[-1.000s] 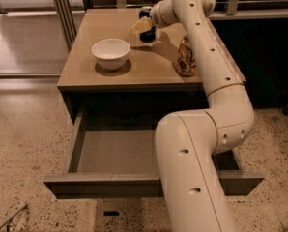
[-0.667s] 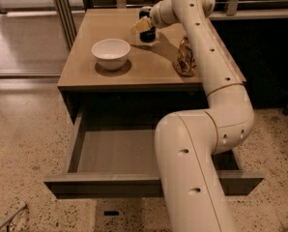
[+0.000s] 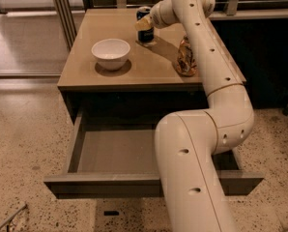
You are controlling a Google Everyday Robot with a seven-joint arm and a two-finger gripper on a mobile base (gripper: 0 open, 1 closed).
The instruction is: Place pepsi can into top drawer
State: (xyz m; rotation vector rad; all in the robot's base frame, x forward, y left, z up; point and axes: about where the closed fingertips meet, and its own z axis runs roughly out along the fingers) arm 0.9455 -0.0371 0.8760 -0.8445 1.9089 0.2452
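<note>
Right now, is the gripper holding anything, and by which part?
Cannot tell. The gripper is at the upper part of the pepsi can, which stands on the table; a hold is not visible.

One camera, high, looking down along the arm (image 3: 216, 81).
I see the drawer (image 3: 105, 185) nearest, the gripper (image 3: 144, 23) farthest, over the table's (image 3: 149, 66) rear.

The pepsi can (image 3: 146, 35) stands upright on the worktop (image 3: 149, 66), toward its far edge at about 12 o'clock from the worktop's middle. It is dark blue, with its silver top showing above. The gripper (image 3: 145, 23) sits right at the can's upper body, reaching in from 3 o'clock. The top drawer (image 3: 110, 185) is at 6 o'clock below the worktop, pulled well out. It is wide and shallow, grey-brown, with a flat, plain front and no handle, and its floor is in view.
</note>
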